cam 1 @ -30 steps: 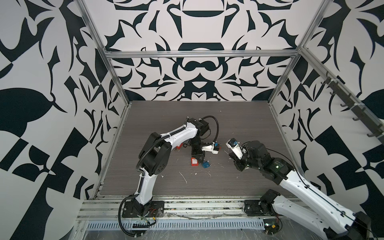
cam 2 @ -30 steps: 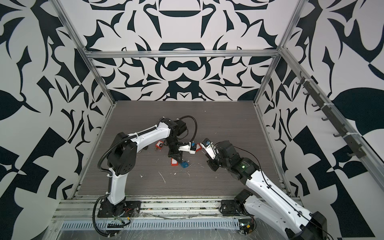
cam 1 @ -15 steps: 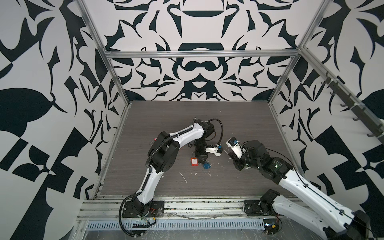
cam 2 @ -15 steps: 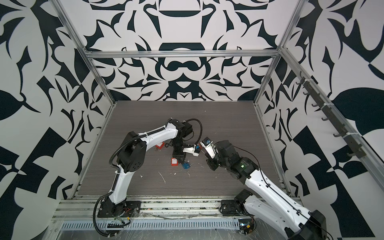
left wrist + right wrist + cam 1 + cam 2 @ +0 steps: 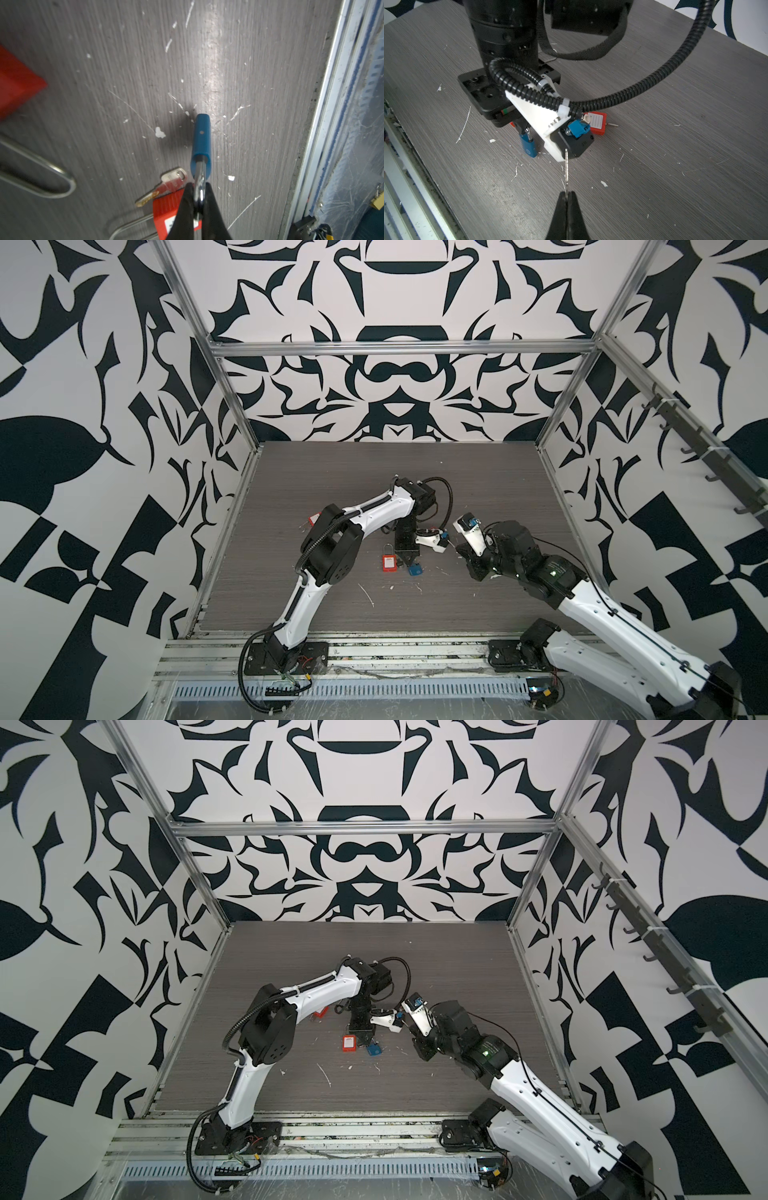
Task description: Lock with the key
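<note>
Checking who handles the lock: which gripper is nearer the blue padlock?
Left. The left gripper is shut on the shackle of the blue padlock. The right gripper is apart from it, off to its right in both top views, shut on a key.

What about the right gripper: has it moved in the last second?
No. In a top view the right gripper, shut on the key, sits at the same spot right of the red padlock lying on the table.

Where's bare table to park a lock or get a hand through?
Free: back half of the grey wood-grain table up to the patterned back wall, and the front strip along the metal rail. Crowded: centre, around the red padlock and blue padlock.
</note>
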Robot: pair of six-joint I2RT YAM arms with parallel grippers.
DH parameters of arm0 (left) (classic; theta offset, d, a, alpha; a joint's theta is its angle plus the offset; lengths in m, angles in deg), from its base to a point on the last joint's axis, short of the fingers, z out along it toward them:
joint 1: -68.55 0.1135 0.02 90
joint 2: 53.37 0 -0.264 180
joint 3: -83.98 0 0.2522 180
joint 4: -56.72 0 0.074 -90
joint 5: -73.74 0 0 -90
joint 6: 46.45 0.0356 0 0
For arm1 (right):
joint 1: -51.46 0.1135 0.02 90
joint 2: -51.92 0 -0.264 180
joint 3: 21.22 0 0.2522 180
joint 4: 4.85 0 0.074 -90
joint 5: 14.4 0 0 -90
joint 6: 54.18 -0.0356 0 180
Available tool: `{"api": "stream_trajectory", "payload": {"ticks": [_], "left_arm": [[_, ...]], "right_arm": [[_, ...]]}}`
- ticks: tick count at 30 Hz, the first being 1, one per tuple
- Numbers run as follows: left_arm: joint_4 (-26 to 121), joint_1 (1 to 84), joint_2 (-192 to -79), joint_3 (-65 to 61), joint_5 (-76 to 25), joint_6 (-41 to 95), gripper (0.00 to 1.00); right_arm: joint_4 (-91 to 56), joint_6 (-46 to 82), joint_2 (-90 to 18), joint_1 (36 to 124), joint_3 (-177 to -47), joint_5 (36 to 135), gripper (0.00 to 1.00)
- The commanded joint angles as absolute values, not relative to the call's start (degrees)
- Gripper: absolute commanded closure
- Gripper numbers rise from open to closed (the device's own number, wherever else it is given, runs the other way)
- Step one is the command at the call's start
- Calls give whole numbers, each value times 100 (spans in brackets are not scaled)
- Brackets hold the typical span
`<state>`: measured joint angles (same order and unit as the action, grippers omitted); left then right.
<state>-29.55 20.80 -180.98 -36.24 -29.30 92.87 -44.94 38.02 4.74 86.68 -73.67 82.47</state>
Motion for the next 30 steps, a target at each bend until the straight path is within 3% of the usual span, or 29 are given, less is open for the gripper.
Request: {"api": "stream_trajectory", "payload": {"ticks": [1, 6, 12, 21, 30], "left_arm": [[-3027, 2074, -18413, -3801, -2620, 9380, 93], [-2964, 2070, -18531, -3971, -2410, 9394, 89], [-2753, 2074, -18550, -4110, -2230, 9431, 76], [-2452, 2103, -18602, -4418, -2187, 9326, 72], [-664, 2852, -17270, -3341, -2806, 8416, 67]], "right_arm": [[-4467, 3533, 542, 8649, -7422, 8362, 100], [-4463, 3352, 554, 8649, -7418, 8409, 100], [-4474, 3225, 630, 8647, -7390, 8421, 100], [-4649, 3026, 674, 8650, -7485, 8499, 100], [-5022, 2226, 449, 8938, -7844, 8445, 100]]}}
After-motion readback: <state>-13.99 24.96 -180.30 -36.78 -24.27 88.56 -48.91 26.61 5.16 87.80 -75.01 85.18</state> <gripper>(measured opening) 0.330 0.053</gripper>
